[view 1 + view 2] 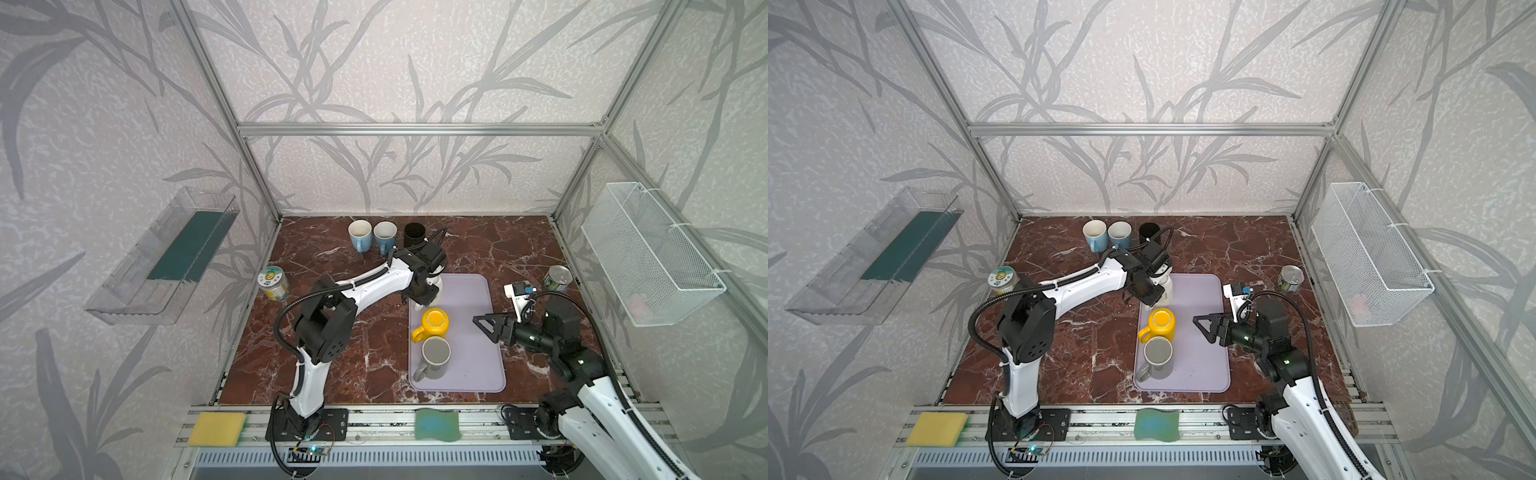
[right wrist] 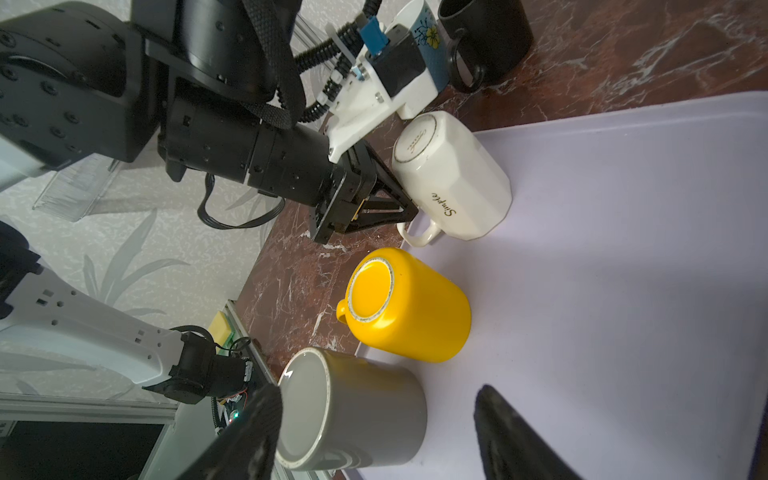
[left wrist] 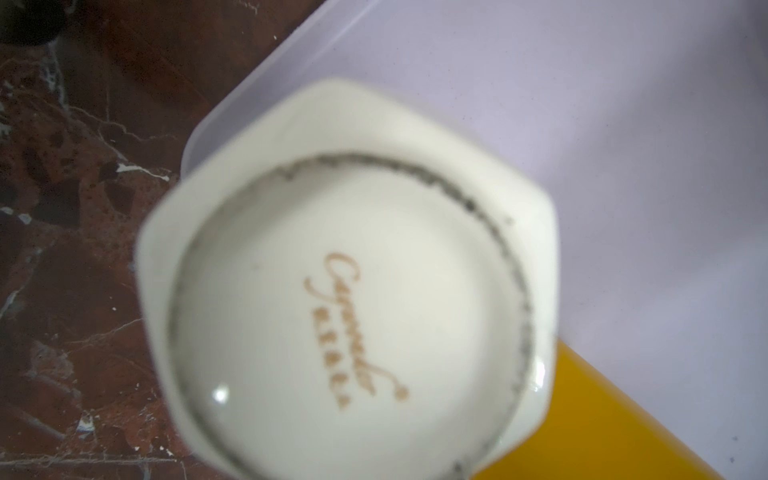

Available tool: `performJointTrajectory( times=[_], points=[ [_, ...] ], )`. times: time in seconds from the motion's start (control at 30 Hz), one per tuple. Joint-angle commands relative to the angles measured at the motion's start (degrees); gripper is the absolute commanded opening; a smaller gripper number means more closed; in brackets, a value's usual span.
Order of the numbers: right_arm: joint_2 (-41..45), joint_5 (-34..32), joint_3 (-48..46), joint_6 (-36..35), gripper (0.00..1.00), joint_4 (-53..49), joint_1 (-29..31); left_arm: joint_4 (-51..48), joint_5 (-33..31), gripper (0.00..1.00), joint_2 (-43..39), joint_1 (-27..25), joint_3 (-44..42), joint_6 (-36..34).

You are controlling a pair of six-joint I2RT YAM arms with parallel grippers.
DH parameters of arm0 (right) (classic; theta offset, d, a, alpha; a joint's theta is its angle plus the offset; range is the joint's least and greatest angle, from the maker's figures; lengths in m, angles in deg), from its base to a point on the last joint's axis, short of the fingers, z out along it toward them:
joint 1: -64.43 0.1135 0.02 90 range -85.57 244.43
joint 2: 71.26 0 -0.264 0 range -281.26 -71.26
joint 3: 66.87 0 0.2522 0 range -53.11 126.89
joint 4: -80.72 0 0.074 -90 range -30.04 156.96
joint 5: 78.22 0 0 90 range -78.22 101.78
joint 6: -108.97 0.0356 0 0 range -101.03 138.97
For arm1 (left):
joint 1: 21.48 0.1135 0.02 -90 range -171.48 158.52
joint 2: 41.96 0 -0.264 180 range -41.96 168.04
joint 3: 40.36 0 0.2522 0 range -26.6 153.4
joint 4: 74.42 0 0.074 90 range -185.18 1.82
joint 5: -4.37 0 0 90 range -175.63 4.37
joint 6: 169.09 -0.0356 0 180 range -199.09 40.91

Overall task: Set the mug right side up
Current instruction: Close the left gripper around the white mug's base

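Observation:
A white faceted mug stands upside down on the far left corner of a lilac mat. Its base with gold script fills the left wrist view. My left gripper reaches down beside it, shut on the mug's handle. A yellow mug and a grey mug stand base up nearer the front. My right gripper hovers open over the mat, to the right of those two mugs, touching nothing.
Two blue mugs and a black mug stand upright at the back. Tin cans sit at the left and right edges. Sponges lie on the front rail. A wire basket hangs on the right wall.

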Motion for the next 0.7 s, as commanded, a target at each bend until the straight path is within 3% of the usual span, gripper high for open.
performJointTrajectory(
  times=[0.0, 0.23, 0.67],
  points=[
    [0.0, 0.3, 0.3, -0.2, 0.73, 0.2, -0.1, -0.8, -1.4, 0.12, 1.5, -0.1, 1.6, -1.1],
    [-0.5, 0.4, 0.3, -0.2, 0.73, 0.4, -0.1, -0.4, -2.6, 0.0, 0.7, -0.1, 1.7, -0.9],
    [-1.1, 0.4, 0.0, 0.2, 0.73, 1.5, -0.1, 2.2, -3.3, 0.0, -4.7, -0.1, 0.5, -0.3]
  ],
)
